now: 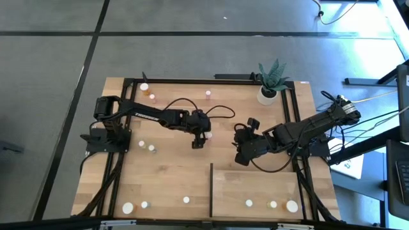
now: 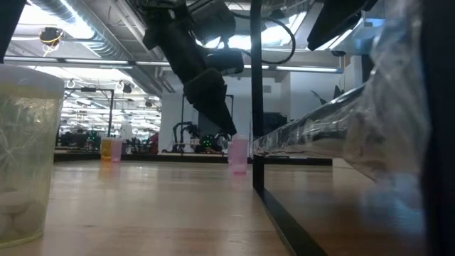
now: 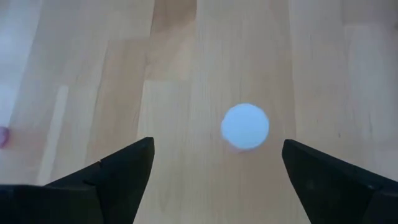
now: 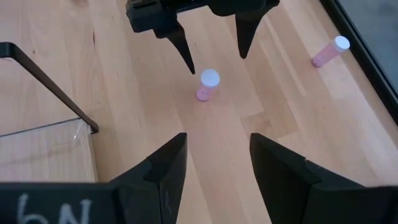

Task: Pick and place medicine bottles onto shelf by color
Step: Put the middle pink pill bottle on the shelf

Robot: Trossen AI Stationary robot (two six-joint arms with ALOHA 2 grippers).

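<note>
1. the left gripper (image 1: 199, 142) hangs over the middle of the desk (image 1: 166, 172), close to the shelf (image 1: 255, 185); its fingers (image 3: 118, 171) are spread wide and hold nothing.
2. a pink bottle (image 4: 207, 86) with a white cap stands upright on the desk just beside the left gripper; in the right wrist view it sits right below the gap between the two left fingertips, untouched. in the left wrist view its white cap (image 3: 245, 126) shows from above, between the two dark fingers and nearer one of them.
3. in the low view the same pink bottle (image 2: 238, 154) stands on the desk just beside the shelf's dark upright edge (image 2: 257, 107), with the left arm coming down to it from above.
4. the right gripper (image 1: 243, 153) hovers near the shelf's far edge, pointed at the pink bottle; its fingers (image 4: 163, 168) are partly open with nothing between them.
5. three bottles (image 1: 273, 204) stand on the shelf along its near edge, the one nearest the shelf's outer corner with the largest cap.
6. a second pink bottle (image 4: 329, 52) stands upright, well apart from the first, near the desk's dark frame.
7. other bottles (image 1: 147, 147) are scattered on the desk away from the shelf, some near the left arm's base and some along the front edge.
8. a potted plant (image 1: 271, 82) stands at the desk's back corner, beyond the shelf.
</note>
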